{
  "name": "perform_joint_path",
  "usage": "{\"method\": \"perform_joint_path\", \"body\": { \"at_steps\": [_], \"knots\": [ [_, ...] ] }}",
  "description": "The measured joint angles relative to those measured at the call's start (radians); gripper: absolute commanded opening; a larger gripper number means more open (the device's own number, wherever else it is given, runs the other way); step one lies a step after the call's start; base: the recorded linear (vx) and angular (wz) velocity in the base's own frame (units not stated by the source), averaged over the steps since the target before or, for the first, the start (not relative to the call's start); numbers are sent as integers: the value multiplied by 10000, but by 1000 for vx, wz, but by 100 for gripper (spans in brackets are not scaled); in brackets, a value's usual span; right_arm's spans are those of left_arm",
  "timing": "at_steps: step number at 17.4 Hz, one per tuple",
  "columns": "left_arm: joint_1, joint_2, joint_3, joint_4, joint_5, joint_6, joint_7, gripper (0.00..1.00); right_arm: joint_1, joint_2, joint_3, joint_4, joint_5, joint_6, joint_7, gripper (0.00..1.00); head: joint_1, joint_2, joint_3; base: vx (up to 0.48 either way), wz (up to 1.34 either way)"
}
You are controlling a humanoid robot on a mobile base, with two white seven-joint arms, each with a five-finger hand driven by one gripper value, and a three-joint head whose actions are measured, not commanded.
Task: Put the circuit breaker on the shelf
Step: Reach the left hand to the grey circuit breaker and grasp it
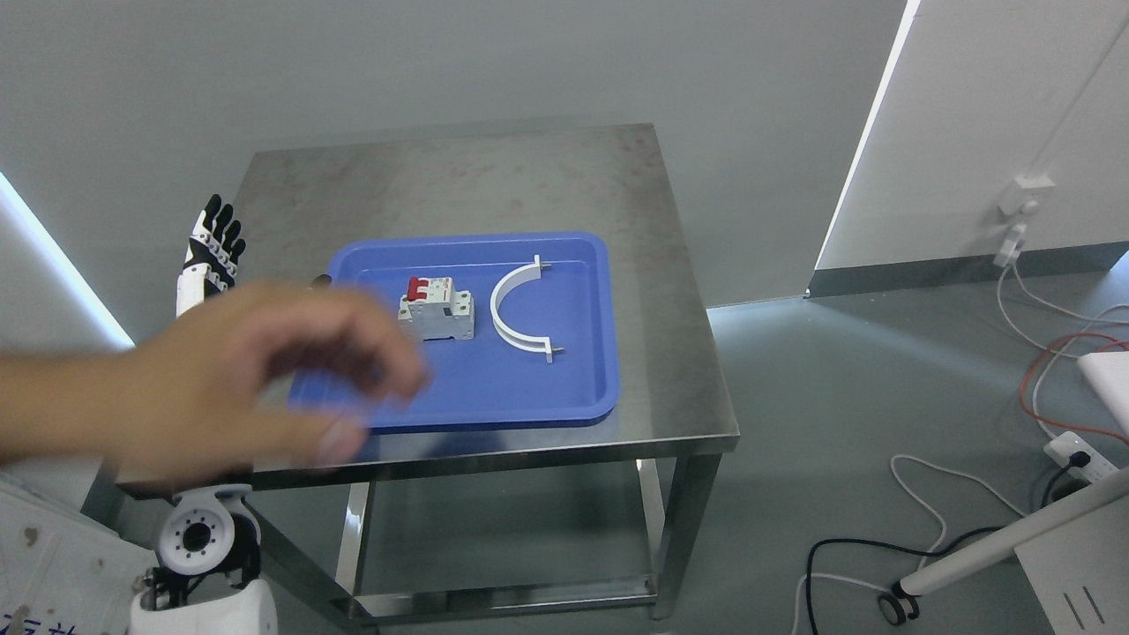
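One circuit breaker (436,308), white with red switch levers on top, sits inside a blue tray (582,388), towards the tray's left half and a little above its middle. Just beside it on the right, apart from it, lies a white half-ring clamp (516,310) with small pins at both ends. The tray rests on a steel table (494,176), which stands on a grey floor against a grey wall. We see no shelf anywhere in this view, so the place where the breaker must go is out of sight. Our left hand (210,256) shows at the table's left edge, raised with its black-tipped fingers (220,225) straight and spread, holding nothing and well apart from the breaker. Our right hand does not appear at all. A person's hand (265,379), blurred and close to the camera, reaches in from the left and covers the tray's near left corner; its fingers hang loosely and we cannot tell whether they touch the tray. Cables (1041,353) trail across the floor on the far right. We judge the task has not begun: the breaker is untouched. The next move would call for the person's hand to clear away, then for our left hand to travel right over the tray rim, come down around the breaker's body and close firmly without knocking the clamp
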Motion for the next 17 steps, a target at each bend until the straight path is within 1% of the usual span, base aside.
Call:
{"method": "perform_joint_path", "body": {
  "at_steps": [4,9,11,13,15,17],
  "knots": [
    [236,-3,15,-8,0,43,0,100,0,0,0,0,-1,0,7,100,0,0,0,52,1],
    [380,-1,87,-23,0,-139,-84,100,0,0,0,0,0,0,45,100,0,0,0,13,1],
    [353,126,90,-25,0,-247,-887,100,0,0,0,0,0,0,51,100,0,0,0,-14,-3],
    [251,335,37,-27,-17,-319,-2450,98,0,0,0,0,0,0,54,100,0,0,0,-8,-24],
    [60,601,-154,-27,-266,-292,-3848,97,0,0,0,0,0,0,56,100,0,0,0,-1,-21],
    [-195,879,-472,-17,-765,249,-4540,97,0,0,0,0,0,0,56,100,0,0,0,6,0]
  ]
}}
